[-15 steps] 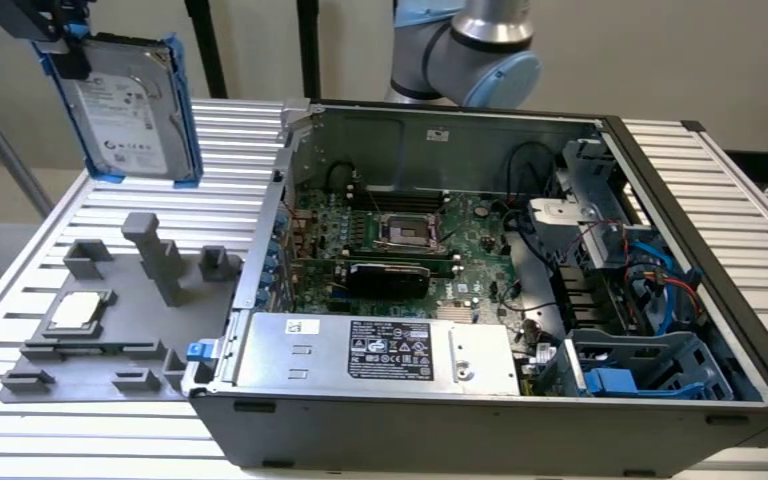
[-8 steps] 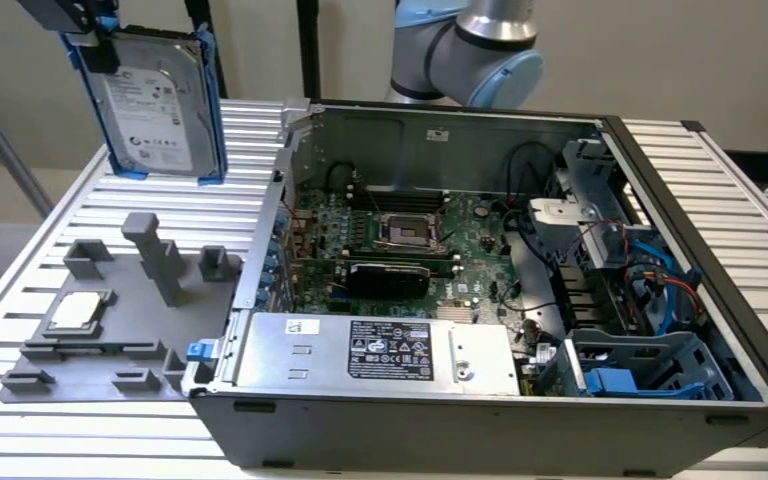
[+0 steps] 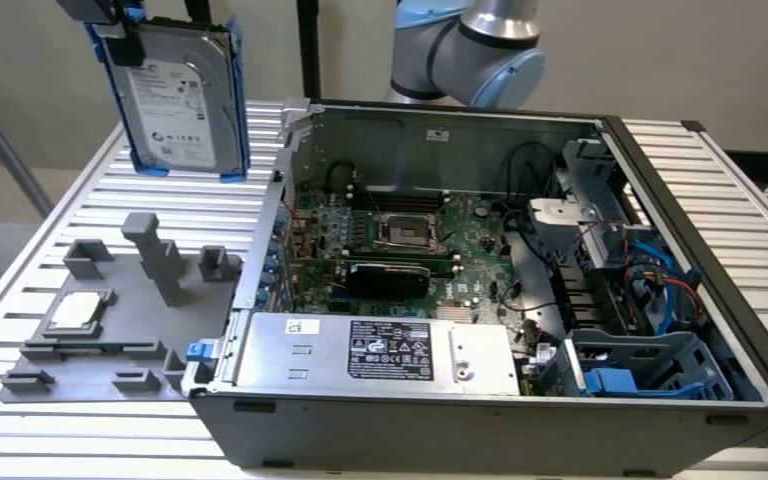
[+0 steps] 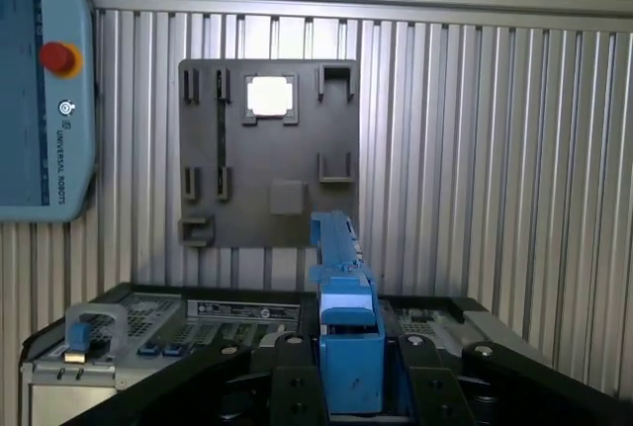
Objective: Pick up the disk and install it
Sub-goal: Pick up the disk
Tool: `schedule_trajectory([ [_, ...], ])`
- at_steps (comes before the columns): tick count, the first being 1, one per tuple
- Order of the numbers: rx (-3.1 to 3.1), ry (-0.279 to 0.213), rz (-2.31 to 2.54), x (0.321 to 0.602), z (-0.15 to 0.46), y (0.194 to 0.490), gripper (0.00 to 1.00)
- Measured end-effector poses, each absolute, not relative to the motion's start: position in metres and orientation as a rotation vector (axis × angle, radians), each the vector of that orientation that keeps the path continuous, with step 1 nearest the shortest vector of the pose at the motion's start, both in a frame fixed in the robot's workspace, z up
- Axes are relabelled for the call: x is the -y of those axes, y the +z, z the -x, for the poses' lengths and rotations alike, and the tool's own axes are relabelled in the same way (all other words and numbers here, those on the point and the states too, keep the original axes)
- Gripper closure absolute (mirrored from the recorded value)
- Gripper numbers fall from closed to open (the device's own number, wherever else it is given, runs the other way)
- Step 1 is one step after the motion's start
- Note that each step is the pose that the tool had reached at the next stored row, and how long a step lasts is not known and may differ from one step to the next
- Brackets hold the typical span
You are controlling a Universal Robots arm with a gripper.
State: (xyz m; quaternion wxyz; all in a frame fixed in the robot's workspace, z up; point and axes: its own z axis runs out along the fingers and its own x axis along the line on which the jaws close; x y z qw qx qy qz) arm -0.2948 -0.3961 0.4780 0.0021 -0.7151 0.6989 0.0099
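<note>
Over on the exterior view's left, the disk [image 3: 184,95] hangs high above the counter [image 3: 104,180], well clear of everything below. It stands on end, white label facing the camera, blue frame down both long sides. The end effector [image 4: 351,386] has it: in the wrist view the black fingers [image 4: 287,377] sit narrow and tight against either side of the blue frame, seen edge-on. From outside, the grip looks to be at the disk's upper corner, though the picture's edge cuts that off.

Under the disk lies a grey holder plate [image 3: 104,330], flat on the counter, with a small square chip [image 3: 77,310] resting in one pocket. A pale blue control tablet [image 4: 40,80] with a red button shows in the wrist view beside that plate.

Moving right, the computer case [image 3: 491,430] lies open on its side. Inside is the green circuit board [image 3: 398,225], and the grey power-supply box [image 3: 391,350] is at the near wall. At the near right corner sits a blue bay [image 3: 638,370]. The arm [image 3: 484,45] curves behind the case.
</note>
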Motion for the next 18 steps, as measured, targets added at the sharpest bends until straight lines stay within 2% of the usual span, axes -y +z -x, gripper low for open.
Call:
schedule_trajectory([
  [18, -2.191, 0.033, 2.242, 0.425, 0.233, 0.489, 0.67],
])
